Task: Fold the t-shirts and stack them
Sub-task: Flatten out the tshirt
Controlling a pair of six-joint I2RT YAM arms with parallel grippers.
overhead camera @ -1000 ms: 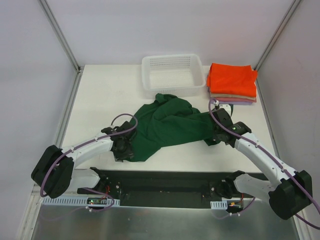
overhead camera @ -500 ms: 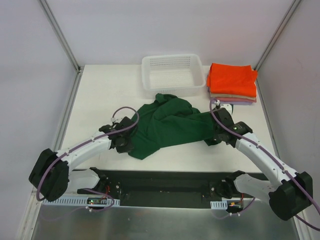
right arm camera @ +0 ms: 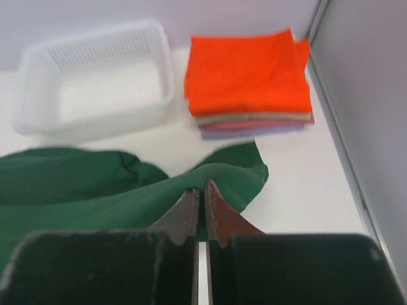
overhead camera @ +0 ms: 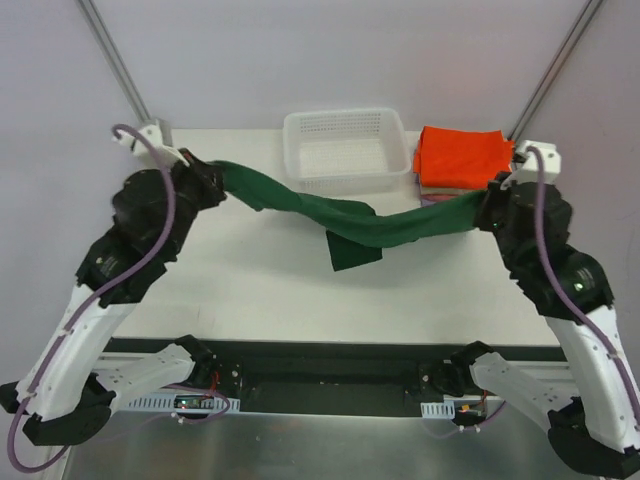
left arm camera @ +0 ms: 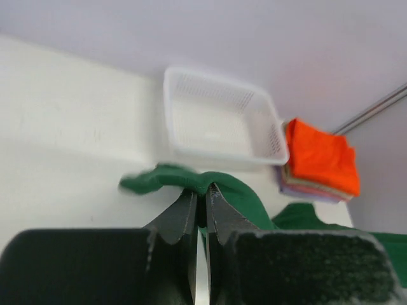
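Note:
The dark green t-shirt (overhead camera: 345, 217) hangs stretched in the air between my two grippers, sagging in the middle above the table. My left gripper (overhead camera: 212, 180) is shut on its left end, seen pinched in the left wrist view (left arm camera: 202, 189). My right gripper (overhead camera: 488, 203) is shut on its right end, with the green cloth (right arm camera: 127, 190) pinched between the fingertips in the right wrist view (right arm camera: 202, 188). A stack of folded t-shirts (overhead camera: 462, 160), orange on top with tan and lilac beneath, lies at the back right and shows in the right wrist view (right arm camera: 248, 73).
A white mesh basket (overhead camera: 345, 150) stands at the back centre, left of the stack; it also shows in the left wrist view (left arm camera: 219, 121) and the right wrist view (right arm camera: 95, 79). Grey side walls and metal posts flank the white table (overhead camera: 230, 270).
Both arms have risen and spread apart, lifting the green t-shirt off the table and pulling it from a crumpled heap into a stretched band in the air.

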